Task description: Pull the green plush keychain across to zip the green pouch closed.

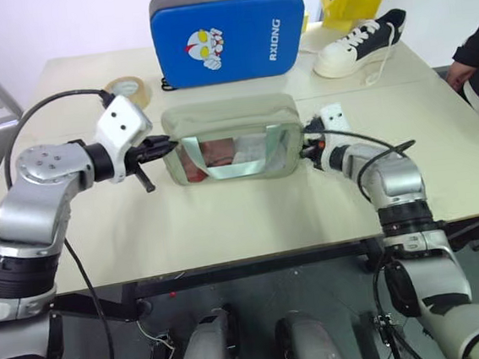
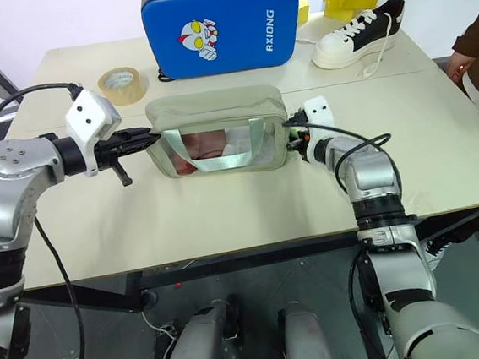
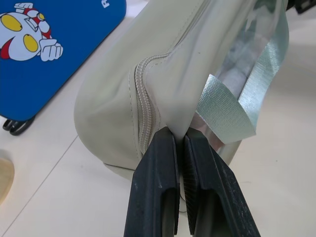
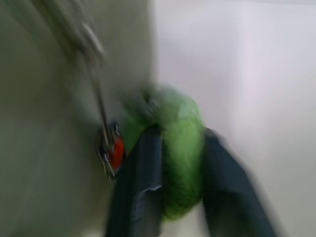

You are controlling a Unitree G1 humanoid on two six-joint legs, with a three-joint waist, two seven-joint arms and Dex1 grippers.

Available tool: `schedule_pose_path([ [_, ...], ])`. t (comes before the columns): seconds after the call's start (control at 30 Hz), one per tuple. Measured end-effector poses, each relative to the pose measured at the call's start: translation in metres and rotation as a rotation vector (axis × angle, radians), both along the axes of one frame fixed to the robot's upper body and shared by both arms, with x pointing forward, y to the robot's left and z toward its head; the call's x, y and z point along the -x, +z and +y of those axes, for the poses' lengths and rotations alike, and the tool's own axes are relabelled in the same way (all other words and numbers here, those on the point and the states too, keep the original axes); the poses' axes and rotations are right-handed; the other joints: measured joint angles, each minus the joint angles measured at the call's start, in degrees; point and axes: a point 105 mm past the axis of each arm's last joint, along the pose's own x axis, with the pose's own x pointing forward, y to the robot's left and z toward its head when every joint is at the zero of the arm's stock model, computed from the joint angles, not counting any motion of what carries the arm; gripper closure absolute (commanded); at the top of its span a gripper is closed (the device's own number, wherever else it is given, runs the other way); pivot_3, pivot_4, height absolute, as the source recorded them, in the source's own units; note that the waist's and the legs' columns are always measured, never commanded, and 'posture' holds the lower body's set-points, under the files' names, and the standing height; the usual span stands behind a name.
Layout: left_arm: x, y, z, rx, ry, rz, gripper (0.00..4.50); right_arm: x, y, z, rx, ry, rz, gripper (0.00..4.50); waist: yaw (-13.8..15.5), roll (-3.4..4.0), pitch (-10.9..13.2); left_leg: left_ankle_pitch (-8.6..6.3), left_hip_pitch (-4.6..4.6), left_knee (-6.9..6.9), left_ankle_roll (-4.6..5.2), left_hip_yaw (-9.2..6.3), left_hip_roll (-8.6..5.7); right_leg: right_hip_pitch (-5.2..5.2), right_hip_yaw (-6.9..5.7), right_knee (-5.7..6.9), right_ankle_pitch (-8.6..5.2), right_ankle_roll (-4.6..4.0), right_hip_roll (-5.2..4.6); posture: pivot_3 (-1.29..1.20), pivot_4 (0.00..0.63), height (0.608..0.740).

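Right gripper (image 4: 180, 163) of mine straddling green plush keychain (image 4: 180, 148), left gripper (image 3: 178, 143) pinching green pouch (image 1: 229, 117) end seam.

Left arm: you have it reaching in from the left, elbow bent, wrist angled toward the centre and slightly down.
Left gripper (image 3: 178, 136): your fingers are pressed together, pinching the end of the green pouch (image 1: 229, 117).
Right arm: it comes in from the right, forearm angled inward.
Right gripper (image 4: 180, 136): your two fingers sit either side of the green plush keychain (image 4: 180, 143).
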Motion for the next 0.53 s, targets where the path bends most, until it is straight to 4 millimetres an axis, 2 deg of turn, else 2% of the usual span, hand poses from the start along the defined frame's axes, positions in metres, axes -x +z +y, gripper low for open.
schedule_pose_path([
  [0.07, -0.002, -0.001, 0.002, 0.004, 0.006, 0.006, 3.5, 0.004, 0.016, -0.009, 0.053, 0.029, -0.038, 0.84, 0.2, 0.0, 0.0, -0.04, -0.02, 0.0, -0.04, 0.0, 0.0, -0.11, 0.0, -0.02, 0.0, 0.0, -0.01, 0.0, 0.15, 0.74],
  [0.1, -0.003, -0.002, 0.003, 0.008, 0.008, 0.016, 3.01, 0.007, 0.025, -0.013, 0.079, 0.052, -0.053, 0.25, 0.3, 0.0, 0.0, -0.06, -0.02, 0.02, -0.05, 0.0, 0.0, -0.12, 0.0, -0.02, 0.0, 0.0, -0.02, 0.0, 0.15, 0.74],
  [0.13, -0.003, -0.003, 0.004, 0.016, 0.003, 0.034, 2.45, 0.014, 0.036, -0.02, 0.133, 0.095, -0.069, 0.0, 0.4, 0.03, 0.0, -0.08, -0.07, 0.05, -0.07, 0.0, 0.0, -0.16, 0.0, -0.02, 0.0, 0.0, -0.04, 0.0, 0.15, 0.74],
  [0.27, -0.008, 0.0, 0.018, 0.049, 0.012, 0.084, 0.34, 0.038, 0.087, -0.038, 0.276, 0.23, -0.157, 0.0, 0.3, 0.03, 0.0, -0.12, -0.14, 0.04, -0.05, 0.0, 0.0, -0.24, 0.0, -0.09, 0.0, 0.0, -0.06, 0.0, 0.15, 0.74],
  [0.3, -0.008, 0.004, 0.021, 0.057, 0.013, 0.08, 0.05, 0.044, 0.098, -0.037, 0.292, 0.271, -0.177, 0.0, 0.0, 0.02, 0.0, -0.12, -0.13, 0.02, -0.05, 0.0, 0.0, -0.22, 0.01, -0.1, 0.0, -0.01, -0.06, 0.0, 0.15, 0.74],
  [0.4, -0.009, 0.017, 0.036, 0.051, 0.019, 0.07, 0.05, 0.067, 0.114, -0.029, 0.323, 0.428, -0.204, 0.0, -0.2, 0.02, 0.0, -0.13, -0.13, -0.07, -0.06, 0.0, 0.02, -0.22, 0.03, -0.14, 0.0, -0.01, -0.07, 0.0, 0.15, 0.74],
  [0.53, -0.014, 0.024, 0.044, 0.069, 0.038, 0.062, 0.05, 0.079, 0.119, -0.012, 0.291, 0.525, -0.218, 0.0, 0.0, 0.02, 0.0, -0.14, -0.16, -0.03, -0.05, 0.0, 0.02, -0.24, 0.03, -0.14, 0.0, -0.01, -0.13, 0.0, 0.15, 0.74],
])
